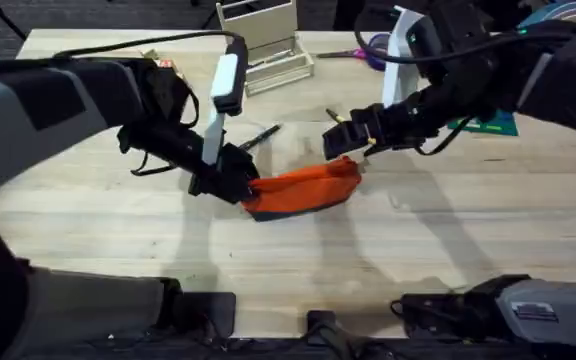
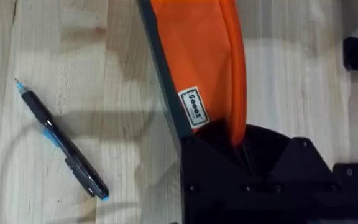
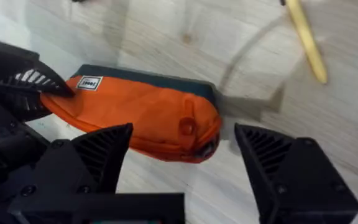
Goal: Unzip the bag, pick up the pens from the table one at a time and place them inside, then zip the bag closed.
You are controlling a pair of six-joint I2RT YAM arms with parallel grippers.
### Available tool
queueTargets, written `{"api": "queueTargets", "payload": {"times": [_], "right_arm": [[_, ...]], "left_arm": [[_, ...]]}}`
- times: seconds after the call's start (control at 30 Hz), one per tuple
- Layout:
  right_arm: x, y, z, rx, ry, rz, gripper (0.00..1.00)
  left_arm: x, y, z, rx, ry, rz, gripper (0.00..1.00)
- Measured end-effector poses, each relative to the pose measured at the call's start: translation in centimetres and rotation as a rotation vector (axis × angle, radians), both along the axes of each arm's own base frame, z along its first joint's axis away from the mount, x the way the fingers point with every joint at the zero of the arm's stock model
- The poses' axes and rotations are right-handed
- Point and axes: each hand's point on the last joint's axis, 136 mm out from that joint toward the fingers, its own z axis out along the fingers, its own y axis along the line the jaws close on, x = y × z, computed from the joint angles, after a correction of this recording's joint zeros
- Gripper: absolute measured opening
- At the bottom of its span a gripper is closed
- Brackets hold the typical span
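The right tool hovers wide open over one end of the orange bag on the tabletop. The left tool grips its other end; a black pen lies nearby.

Orange bag on my pale plank-striped bench.
I see its dark teal underside and a small white label; one pen is black with blue accents, the other pen yellow; my left gripper and right gripper are black.
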Motion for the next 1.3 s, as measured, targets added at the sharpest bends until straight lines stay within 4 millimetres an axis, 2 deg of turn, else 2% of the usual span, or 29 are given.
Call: {"api": "queueTargets", "payload": {"times": [0.37,0.43,0.87,1.07,1.2,1.3], "right_arm": [[-0.5,0.7,-0.8,-0.009,0.026,0.025,0.995],[-0.5,0.7,-0.9,-0.01,0.03,0.024,0.965],[-0.4,0.6,-1.0,-0.014,0.034,0.013,0.406],[-0.4,0.3,-1.1,-0.033,0.034,0.007,0.256],[-0.5,0.0,-1.3,-0.046,0.04,0.002,0.051],[-0.5,0.0,-1.3,-0.045,0.039,0.001,0.034]], "left_arm": [[0.0,0.0,0.0,0.0,0.0,0.0,0.044],[0.0,0.0,0.0,0.0,0.0,0.0,0.044],[0.0,0.0,0.0,0.0,0.0,0.0,0.044],[0.0,0.0,0.0,0.001,0.0,0.0,0.043],[-0.1,0.1,0.0,0.004,0.002,-0.001,0.042],[0.0,0.1,0.0,0.004,0.002,0.0,0.042]]}}
